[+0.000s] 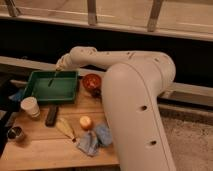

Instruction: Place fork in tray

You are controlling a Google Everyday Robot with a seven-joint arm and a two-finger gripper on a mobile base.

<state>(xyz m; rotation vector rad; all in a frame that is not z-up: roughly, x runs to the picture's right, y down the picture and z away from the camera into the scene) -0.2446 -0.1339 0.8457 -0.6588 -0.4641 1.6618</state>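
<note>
Seemingly pincer [59, 67] above tray [35, 93], fork [51, 80] dim in its grip

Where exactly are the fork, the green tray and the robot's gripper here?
fork [51, 80], camera view, middle of its slim handle, held over the tray.
green tray [47, 97], camera view, near rim.
gripper [58, 69], camera view, tip of the arm, over the tray's far edge.
</note>
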